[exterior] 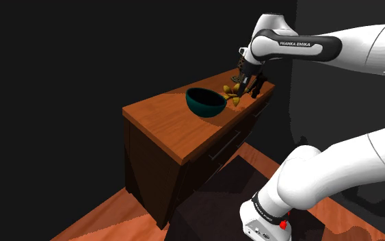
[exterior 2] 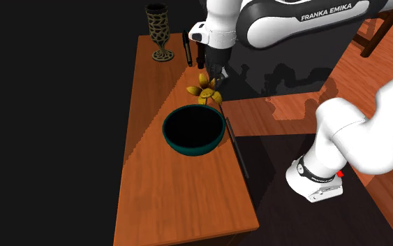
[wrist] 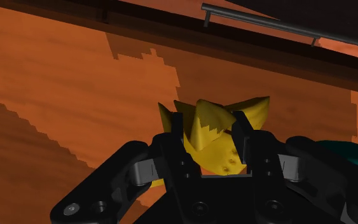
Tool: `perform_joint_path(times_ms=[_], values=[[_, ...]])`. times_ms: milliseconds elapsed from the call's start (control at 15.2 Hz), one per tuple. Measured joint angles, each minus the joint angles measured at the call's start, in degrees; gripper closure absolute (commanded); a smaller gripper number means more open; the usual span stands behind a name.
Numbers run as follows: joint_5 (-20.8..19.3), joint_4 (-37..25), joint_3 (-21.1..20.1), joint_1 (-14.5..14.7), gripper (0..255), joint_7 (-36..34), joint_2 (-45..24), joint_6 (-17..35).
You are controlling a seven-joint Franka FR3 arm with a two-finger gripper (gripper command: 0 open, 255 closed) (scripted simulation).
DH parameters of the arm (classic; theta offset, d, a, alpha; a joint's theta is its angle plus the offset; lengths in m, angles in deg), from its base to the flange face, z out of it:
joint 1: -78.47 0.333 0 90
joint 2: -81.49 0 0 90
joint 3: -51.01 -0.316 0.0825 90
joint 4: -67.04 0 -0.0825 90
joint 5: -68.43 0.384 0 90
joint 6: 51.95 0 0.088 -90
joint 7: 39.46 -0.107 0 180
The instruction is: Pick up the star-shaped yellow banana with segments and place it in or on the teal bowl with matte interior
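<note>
The star-shaped yellow banana is sitting between my two black fingers, and I am pressing them against its sides, one on each flank, so my gripper is clamping the banana rather than standing open around it. Its pointed segments are fanning out past my fingertips, and a few small dark specks are showing on its near face. I cannot tell whether it is resting on the wood or hanging just above it. In the shoulder view the banana is lying just beside the teal bowl, on that view's right of it, with my gripper coming down onto it from above. In the second exterior view the banana is showing just beyond the bowl, close to its rim, near the side of the top that carries the handles, and my gripper is reaching onto it from above. The bowl is standing upright, its interior looking dark, and a sliver of it is peeking past my hand. Both are belonging to the reddish-brown wooden top of a dark cabinet, whose long thin handle is running along the front. A dark patterned goblet is standing upright at the far end of the top, well apart from the bowl. My white arm is stretching over the wooden floor.
</note>
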Motion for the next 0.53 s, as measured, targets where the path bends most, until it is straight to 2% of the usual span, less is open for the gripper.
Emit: perform_joint_path(times_ms=[528], values=[[0.9,-6.1,-0.9,0.4,255,0.8,-0.2,-6.0]])
